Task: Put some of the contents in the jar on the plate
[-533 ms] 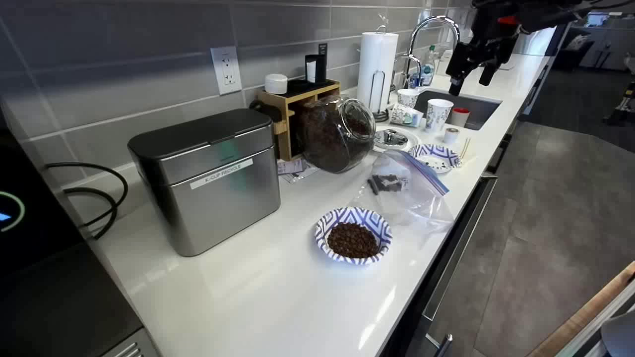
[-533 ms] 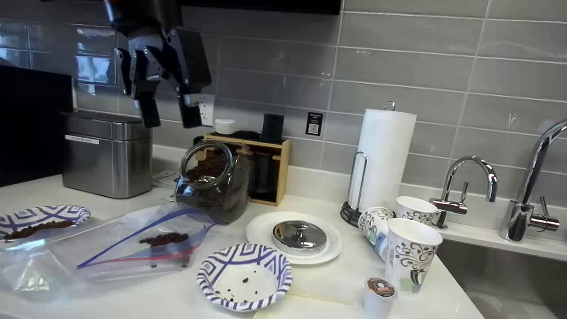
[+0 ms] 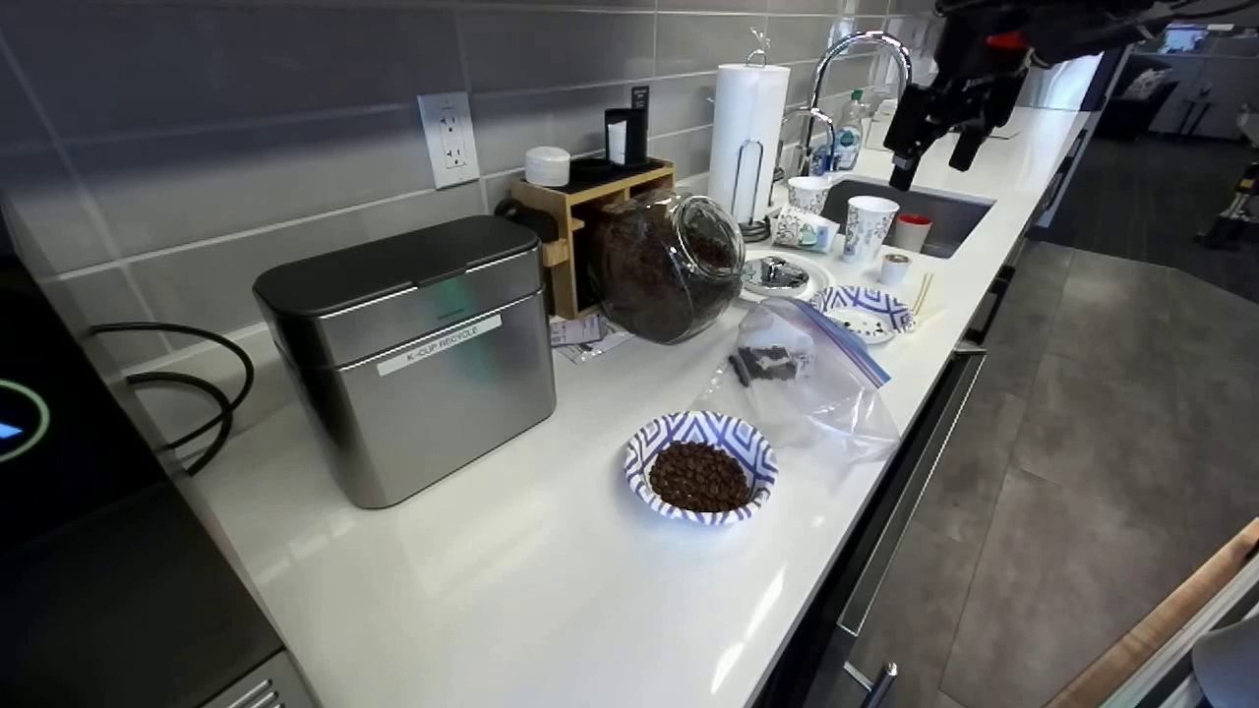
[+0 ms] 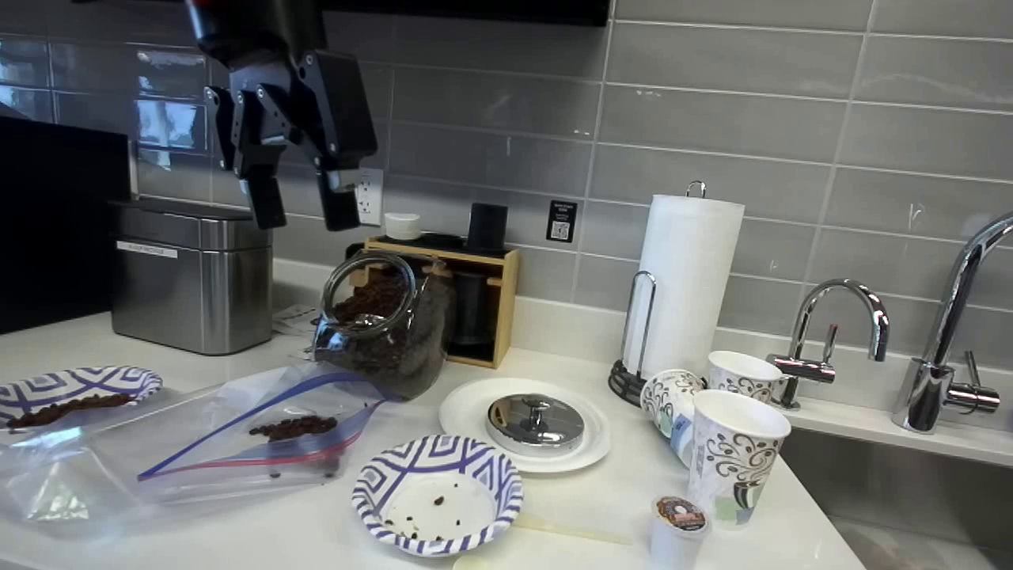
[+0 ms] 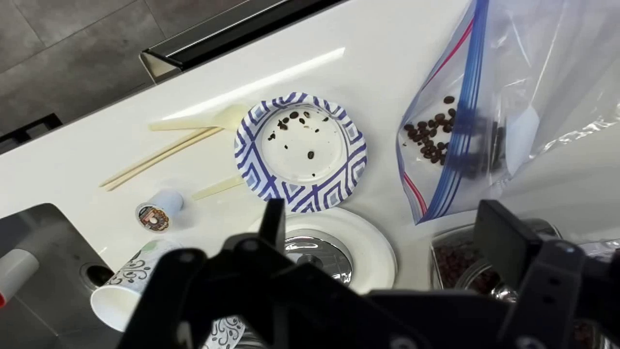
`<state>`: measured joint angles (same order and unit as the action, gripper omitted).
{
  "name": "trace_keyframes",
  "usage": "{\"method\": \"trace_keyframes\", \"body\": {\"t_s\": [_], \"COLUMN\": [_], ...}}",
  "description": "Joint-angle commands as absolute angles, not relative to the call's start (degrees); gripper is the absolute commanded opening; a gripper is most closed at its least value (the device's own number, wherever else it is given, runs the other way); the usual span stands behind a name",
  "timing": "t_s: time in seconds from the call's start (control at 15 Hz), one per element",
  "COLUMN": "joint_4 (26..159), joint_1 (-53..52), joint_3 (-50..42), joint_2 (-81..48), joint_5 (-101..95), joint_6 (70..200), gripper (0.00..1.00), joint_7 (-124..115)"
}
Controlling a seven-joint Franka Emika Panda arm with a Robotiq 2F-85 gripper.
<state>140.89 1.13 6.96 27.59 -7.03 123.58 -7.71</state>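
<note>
The clear glass jar lies tilted, its open mouth facing outward, in front of a wooden box. It also shows in an exterior view and partly in the wrist view. Its contents, dark brown beans, show through glass and mouth. A blue-patterned paper plate holds a few beans and bits; it also shows in the wrist view. A plain white plate bears a chrome lid. My gripper is open and empty, high above the counter; its fingers show wide apart in the wrist view.
A patterned bowl holds many beans. A clear zip bag with some beans lies beside it. Paper cups, a small pod cup, a paper-towel roll, a steel bin, wooden utensils and a sink surround.
</note>
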Motion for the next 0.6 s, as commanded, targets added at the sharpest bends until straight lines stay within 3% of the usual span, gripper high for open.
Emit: {"method": "trace_keyframes", "body": {"t_s": [0.0, 0.27, 0.53], "joint_4": [142.2, 144.0, 140.9], "joint_1": [-2.9, -7.2, -10.1], "joint_3": [1.2, -5.8, -11.2], "joint_2": [23.4, 19.4, 13.4], "joint_5": [1.8, 16.4, 31.7], "joint_6": [130.6, 137.7, 132.6], "gripper": [1.0, 1.0, 1.0], "joint_7": [0.1, 14.4, 30.7]}}
